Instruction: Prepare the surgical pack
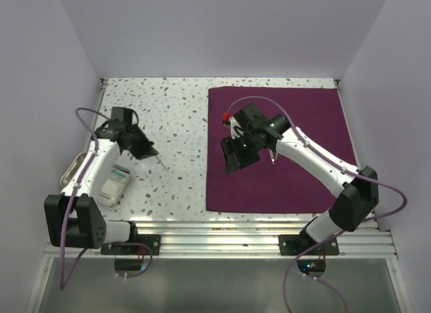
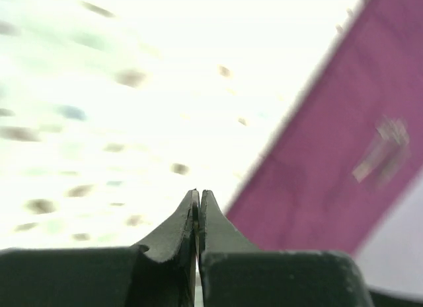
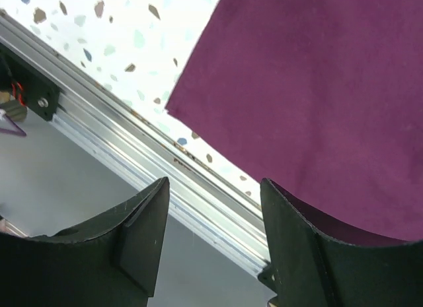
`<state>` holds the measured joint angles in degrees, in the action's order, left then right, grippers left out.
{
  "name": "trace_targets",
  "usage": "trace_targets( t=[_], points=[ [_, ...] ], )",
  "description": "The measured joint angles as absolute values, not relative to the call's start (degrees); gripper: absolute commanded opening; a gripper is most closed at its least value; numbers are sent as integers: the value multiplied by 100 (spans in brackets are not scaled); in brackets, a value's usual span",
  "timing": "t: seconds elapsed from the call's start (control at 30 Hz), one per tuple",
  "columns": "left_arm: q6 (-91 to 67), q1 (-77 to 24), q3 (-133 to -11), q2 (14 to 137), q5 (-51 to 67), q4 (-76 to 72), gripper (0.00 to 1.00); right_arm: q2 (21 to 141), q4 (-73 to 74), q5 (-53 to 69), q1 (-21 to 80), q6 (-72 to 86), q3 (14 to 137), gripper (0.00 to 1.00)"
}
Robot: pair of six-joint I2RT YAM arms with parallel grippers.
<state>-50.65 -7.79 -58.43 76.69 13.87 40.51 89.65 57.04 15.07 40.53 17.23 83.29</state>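
Observation:
The surgical pack [image 1: 303, 118] is a large dark-purple cloth lying flat on the right half of the table; it also shows in the left wrist view [image 2: 317, 181] and the right wrist view [image 3: 317, 89]. My right gripper [image 1: 234, 161] hovers over the cloth's near-left part, open with nothing between its fingers [image 3: 211, 188]. My left gripper [image 1: 153, 153] hangs over the speckled table left of the cloth. Its jaws are pressed together [image 2: 199, 191] with a thin metal sliver edge-on between them, and a thin steel instrument tip [image 1: 161, 163] pokes out below. A blurred grey item [image 2: 386, 148] lies on the cloth.
A clear plastic box with a green label [image 1: 114, 185] sits at the left edge beside the left arm. An aluminium rail [image 1: 222, 229] runs along the table's near edge, also in the right wrist view [image 3: 198, 181]. White walls enclose three sides.

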Motion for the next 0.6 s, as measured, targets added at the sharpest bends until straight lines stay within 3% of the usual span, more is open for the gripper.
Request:
trace_targets(
  t=[0.27,0.6],
  points=[
    [-3468,2043,-6139,7328,-287,5474,0,8416,5745,1431,4056,1597,7609,61],
    [-3015,3118,-5946,8160,-598,5356,2,8272,5743,1426,4051,1509,7345,61]
  ],
)
